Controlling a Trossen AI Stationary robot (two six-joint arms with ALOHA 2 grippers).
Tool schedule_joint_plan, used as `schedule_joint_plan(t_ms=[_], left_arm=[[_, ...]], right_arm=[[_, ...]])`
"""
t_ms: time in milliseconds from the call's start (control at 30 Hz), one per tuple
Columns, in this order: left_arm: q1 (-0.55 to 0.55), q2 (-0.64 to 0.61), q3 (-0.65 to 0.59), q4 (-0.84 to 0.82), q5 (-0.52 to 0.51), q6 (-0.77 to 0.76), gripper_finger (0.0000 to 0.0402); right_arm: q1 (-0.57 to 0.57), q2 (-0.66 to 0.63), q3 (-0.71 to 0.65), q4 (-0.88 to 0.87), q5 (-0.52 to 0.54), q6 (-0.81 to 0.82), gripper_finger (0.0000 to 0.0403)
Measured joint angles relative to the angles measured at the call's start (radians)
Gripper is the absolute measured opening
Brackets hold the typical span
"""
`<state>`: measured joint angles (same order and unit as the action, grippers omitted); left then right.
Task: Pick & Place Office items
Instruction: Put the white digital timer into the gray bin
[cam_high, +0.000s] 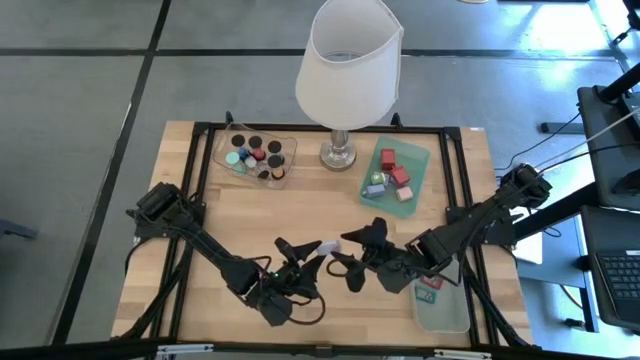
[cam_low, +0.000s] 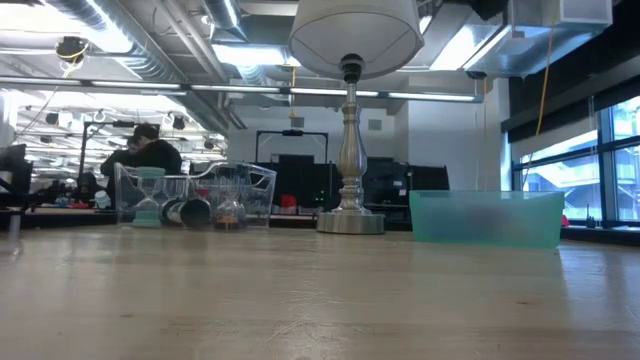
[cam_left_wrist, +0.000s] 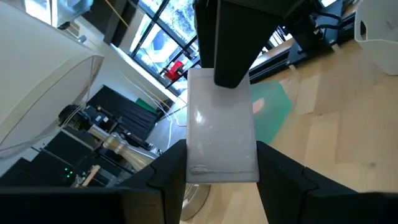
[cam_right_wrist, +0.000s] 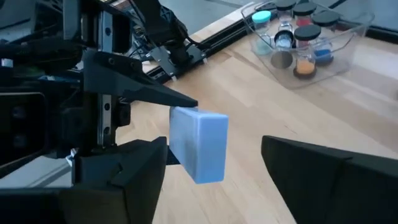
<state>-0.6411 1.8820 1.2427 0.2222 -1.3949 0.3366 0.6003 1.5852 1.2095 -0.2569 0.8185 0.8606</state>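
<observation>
A small lavender-white block (cam_high: 327, 246) hangs in the air over the table's near middle, between my two grippers. My left gripper (cam_high: 312, 255) is shut on it. In the left wrist view the block (cam_left_wrist: 221, 124) sticks out forward past my fingers. My right gripper (cam_high: 358, 255) is open and faces the left one. Its fingers stand on either side of the block's free end (cam_right_wrist: 200, 152). One right finger (cam_left_wrist: 230, 43) overlaps that end, and I cannot tell if it touches. Neither arm nor the block shows in the low view. My left gripper pinches the block by its near end (cam_left_wrist: 221, 171) between the two fingers (cam_left_wrist: 174, 171), one on each side face. The fingers come about level from the table's left. The block is lifted clear of the table and points toward the right gripper.
A clear tray (cam_high: 257, 155) with round caps stands at the far left and a green tray (cam_high: 420, 160) with red and pale blocks at the far right. The white-shaded lamp (cam_high: 345, 70) is between them. A teal tray (cam_high: 445, 310) with flat tags lies at the near right.
</observation>
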Motion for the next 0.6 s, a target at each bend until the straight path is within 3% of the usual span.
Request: schedule_joint_plan(t_ms=[133, 467, 600], left_arm=[[0.004, 0.000, 0.000, 0.000, 0.001, 0.000, 0.0155], [0.023, 0.000, 0.000, 0.073, -0.010, 0.098, 0.0155], [0.023, 0.000, 0.000, 0.077, -0.016, 0.115, 0.0155]], right_arm=[[-0.001, 0.000, 0.000, 0.003, 0.000, -0.030, 0.0232], [-0.026, -0.003, 0.000, 0.010, -0.027, -0.041, 0.0093], [-0.026, -0.003, 0.001, 0.025, -0.027, -0.081, 0.0076]])
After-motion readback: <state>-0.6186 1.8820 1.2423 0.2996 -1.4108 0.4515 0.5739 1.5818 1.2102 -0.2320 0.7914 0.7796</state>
